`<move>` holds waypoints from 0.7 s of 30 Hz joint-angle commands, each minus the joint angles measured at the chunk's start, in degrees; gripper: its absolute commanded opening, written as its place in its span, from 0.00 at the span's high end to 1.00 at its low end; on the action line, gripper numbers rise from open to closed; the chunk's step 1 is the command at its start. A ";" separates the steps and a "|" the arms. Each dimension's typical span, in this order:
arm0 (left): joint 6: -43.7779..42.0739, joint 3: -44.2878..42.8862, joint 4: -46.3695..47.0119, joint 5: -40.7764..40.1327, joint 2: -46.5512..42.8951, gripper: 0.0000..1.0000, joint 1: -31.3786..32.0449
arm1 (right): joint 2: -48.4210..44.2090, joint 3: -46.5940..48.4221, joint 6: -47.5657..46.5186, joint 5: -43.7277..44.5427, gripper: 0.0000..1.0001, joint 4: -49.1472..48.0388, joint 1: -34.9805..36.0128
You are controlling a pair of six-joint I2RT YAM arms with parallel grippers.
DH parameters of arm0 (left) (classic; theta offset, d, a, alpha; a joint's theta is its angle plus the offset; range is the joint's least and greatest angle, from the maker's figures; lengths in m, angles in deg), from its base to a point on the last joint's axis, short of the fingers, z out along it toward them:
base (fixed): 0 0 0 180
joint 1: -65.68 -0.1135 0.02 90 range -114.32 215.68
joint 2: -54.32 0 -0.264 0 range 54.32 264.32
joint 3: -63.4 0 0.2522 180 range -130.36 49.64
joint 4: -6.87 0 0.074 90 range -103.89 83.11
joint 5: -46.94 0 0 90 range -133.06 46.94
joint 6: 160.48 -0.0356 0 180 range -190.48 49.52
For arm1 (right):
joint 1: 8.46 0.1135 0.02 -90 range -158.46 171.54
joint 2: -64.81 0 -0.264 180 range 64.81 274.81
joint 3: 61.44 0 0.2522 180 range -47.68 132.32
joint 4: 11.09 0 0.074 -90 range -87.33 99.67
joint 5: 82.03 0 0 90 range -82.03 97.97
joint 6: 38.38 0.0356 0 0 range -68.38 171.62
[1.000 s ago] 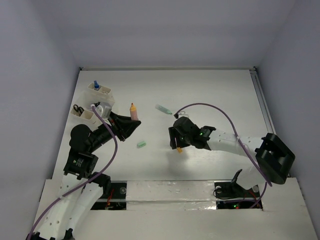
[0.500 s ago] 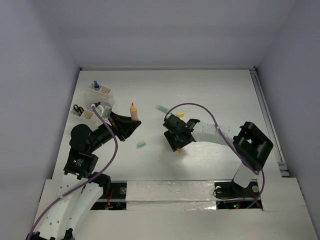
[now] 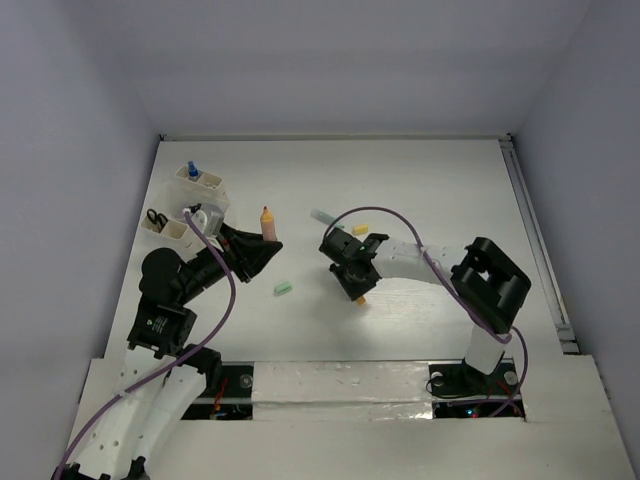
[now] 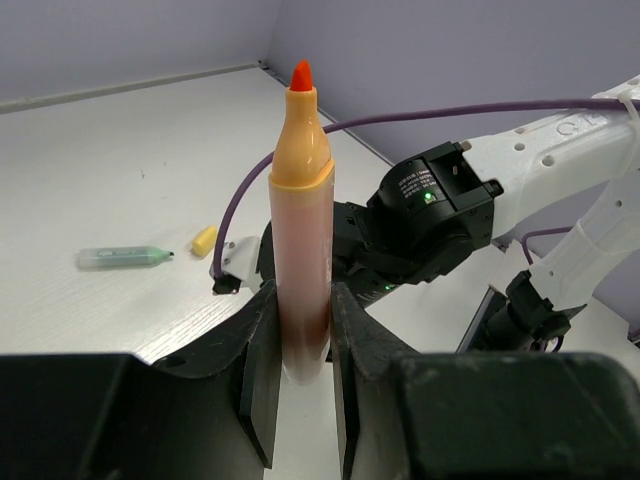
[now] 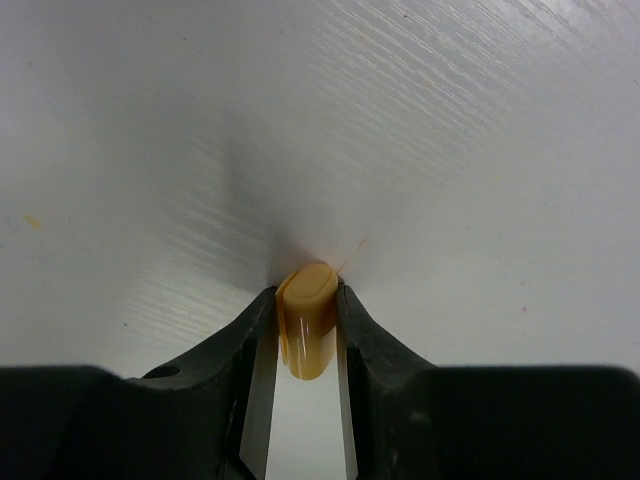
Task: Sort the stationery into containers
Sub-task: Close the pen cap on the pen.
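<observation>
sorting stands partly complete, judging from how the items lie. two bins sit at the far left of the tabletop (image 3: 440,180). the far bin (image 3: 218,196) carries a blue-capped pen (image 3: 192,170) upright in one compartment, and the near bin (image 3: 176,232) carries the black-handled scissors (image 3: 156,216) in its left compartment. any other contents of either bin are too small to tell. two items are in transit. the left jaws are closed on the lower barrel of the orange-pink marker (image 4: 300,250), which stands upright with its orange tip at the top; they hold it above the tabletop just right of the bins. the right jaws are closed on the orange marker cap, with one end of the cap showing between them; whether that end touches the tabletop cannot be told. in the overhead view this cap sits near the middle of the tabletop, well apart from the bins. three items lie loose and ungripped: the green marker (image 3: 326,216), on its side beyond the right arm; the yellow eraser (image 3: 361,229), just beside that marker; and the green marker cap, between the two arms. estimated work left: deposit both held items into the bins, then collect and deposit the three loose ones.
</observation>
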 commanded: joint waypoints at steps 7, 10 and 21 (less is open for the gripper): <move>-0.24 -2.34 2.89 1.72 -0.12 1.00 -0.29 | -6.06 2.88 -0.32 -2.28 1.00 0.70 -0.17; 0.38 -2.07 4.20 4.00 0.32 1.00 -0.29 | -16.13 3.59 0.65 -9.04 1.00 -7.52 -0.17; 13.82 2.76 21.42 18.94 2.60 1.00 -0.29 | -35.96 -0.63 9.61 -24.34 1.00 -48.94 -0.17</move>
